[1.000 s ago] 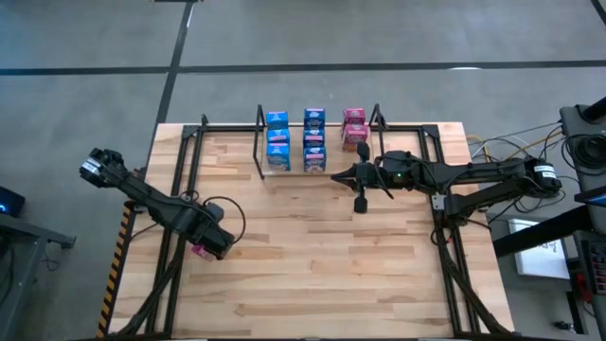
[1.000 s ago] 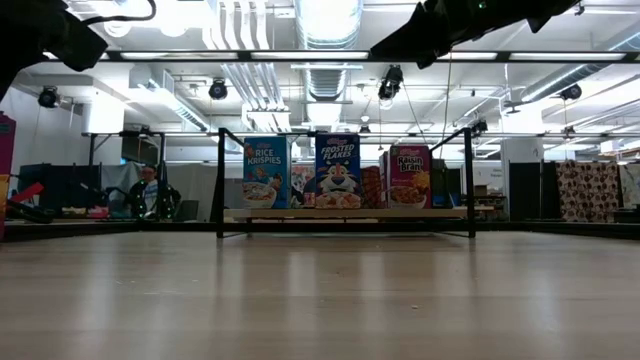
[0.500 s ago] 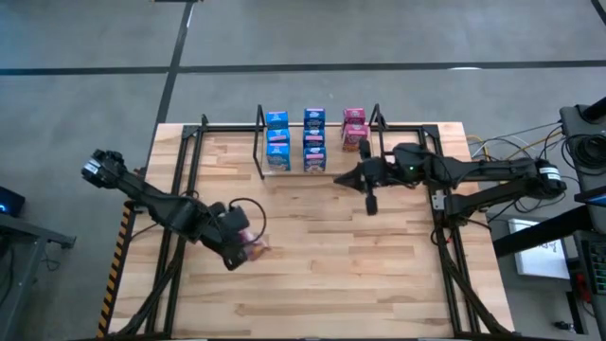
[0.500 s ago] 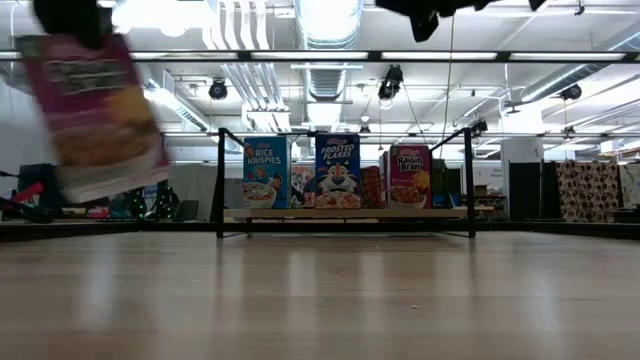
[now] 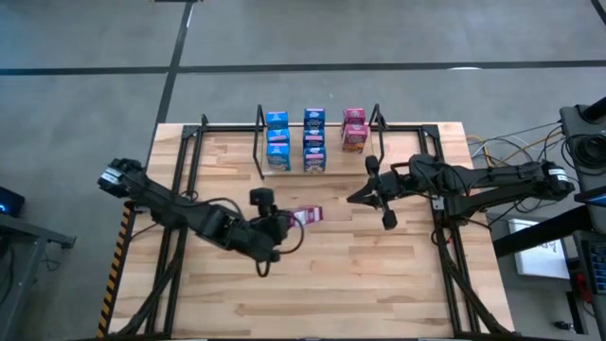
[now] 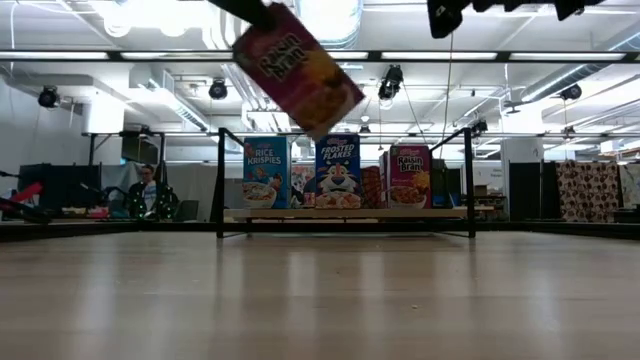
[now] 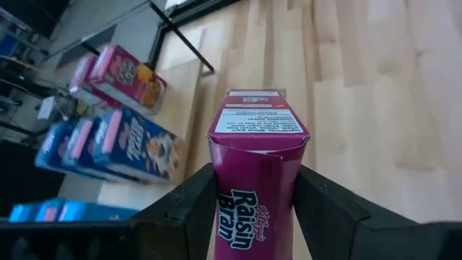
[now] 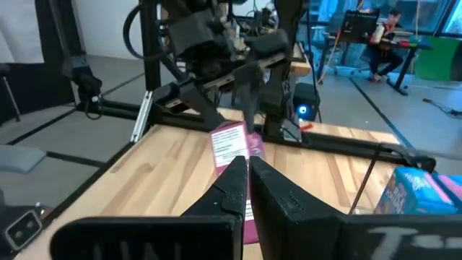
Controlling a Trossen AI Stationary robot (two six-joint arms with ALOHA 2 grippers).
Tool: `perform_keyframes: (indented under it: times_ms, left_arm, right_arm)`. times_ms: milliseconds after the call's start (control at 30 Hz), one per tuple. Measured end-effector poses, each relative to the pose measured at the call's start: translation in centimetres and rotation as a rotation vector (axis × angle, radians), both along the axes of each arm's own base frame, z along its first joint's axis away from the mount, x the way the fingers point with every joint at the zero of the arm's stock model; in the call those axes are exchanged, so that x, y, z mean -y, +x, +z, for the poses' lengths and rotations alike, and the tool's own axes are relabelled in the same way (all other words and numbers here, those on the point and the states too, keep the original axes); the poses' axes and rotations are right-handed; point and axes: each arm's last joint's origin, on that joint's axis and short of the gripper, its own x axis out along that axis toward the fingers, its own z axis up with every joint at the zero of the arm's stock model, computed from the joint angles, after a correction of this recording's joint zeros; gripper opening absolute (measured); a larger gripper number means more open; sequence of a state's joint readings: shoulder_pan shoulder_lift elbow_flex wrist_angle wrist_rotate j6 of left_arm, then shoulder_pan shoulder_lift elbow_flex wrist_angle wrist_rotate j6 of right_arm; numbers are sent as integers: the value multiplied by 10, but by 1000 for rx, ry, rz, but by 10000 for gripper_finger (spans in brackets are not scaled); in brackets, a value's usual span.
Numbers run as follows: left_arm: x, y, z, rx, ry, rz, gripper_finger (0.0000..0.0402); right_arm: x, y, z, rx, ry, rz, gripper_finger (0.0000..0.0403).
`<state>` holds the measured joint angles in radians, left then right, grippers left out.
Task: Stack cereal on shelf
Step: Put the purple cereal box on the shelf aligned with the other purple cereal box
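The left gripper is clamped on a pink Raisin Bran box, held above mid tabletop; beyond, the right gripper hangs closed and empty near the shelf, where blue and pink boxes stand

Under me lies a pale wooden table of long planks, edged by a black tube frame; around it I see grey floor crossed by dark lines; cables trail off near the table's right side; across the room a person sits at a desk; ceiling lights glare overhead.
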<state>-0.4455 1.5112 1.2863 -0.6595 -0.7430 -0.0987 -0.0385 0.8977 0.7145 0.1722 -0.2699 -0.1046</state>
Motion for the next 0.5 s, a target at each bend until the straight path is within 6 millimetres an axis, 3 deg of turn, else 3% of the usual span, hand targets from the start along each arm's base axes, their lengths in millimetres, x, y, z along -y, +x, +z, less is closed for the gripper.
perform_keyframes:
  times_ms: [200, 367, 500]
  left_arm:
    - [-17, 20, -6, -22, 6, 31, 155]
    - [-25, 24, -12, -44, -44, 39, 155]
    - [-26, 24, -12, -37, -58, 54, 155]
  right_arm:
    - [-1, -9, -11, 0, 38, -7, 9]
    - [1, -13, -3, 25, 88, -43, 9]
    - [-3, -17, 2, 43, 107, 89, 9]
